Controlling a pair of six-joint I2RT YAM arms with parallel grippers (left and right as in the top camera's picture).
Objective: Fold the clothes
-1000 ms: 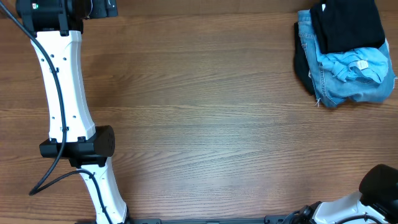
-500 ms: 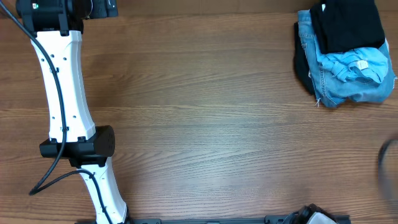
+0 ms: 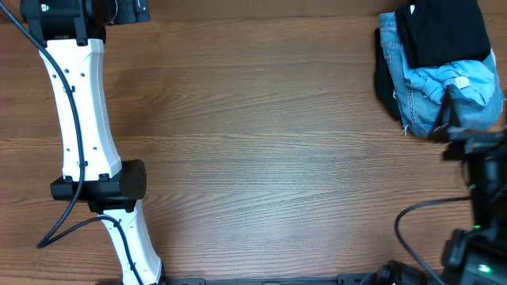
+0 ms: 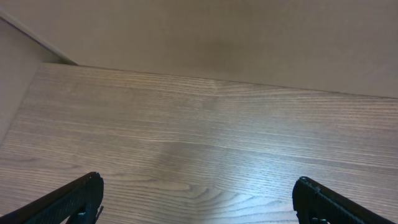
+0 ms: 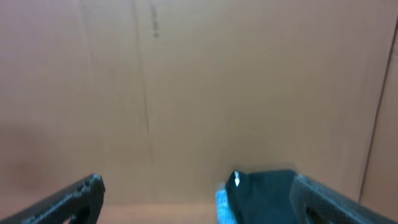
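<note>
Black T-shirt [image 3: 442, 32] tops a heap of denim jeans [image 3: 390, 47] and a light blue shirt [image 3: 432, 79] at the desk's [image 3: 261, 142] far right corner. Right gripper [image 5: 198, 202] swings high above the desk near the heap, jaws spread; left gripper [image 4: 199, 208], jaws likewise apart, waits far left.

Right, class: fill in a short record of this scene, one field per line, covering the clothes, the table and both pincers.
T-shirt: black, bunched, on top of the pile at the far right corner
blue shirt: crumpled, lying on the jeans
jeans: under both shirts
table: wood
left pincer: open, holding nothing, over bare table
right pincer: open, holding nothing, pointed toward the T-shirt
folding: not yet begun
</note>
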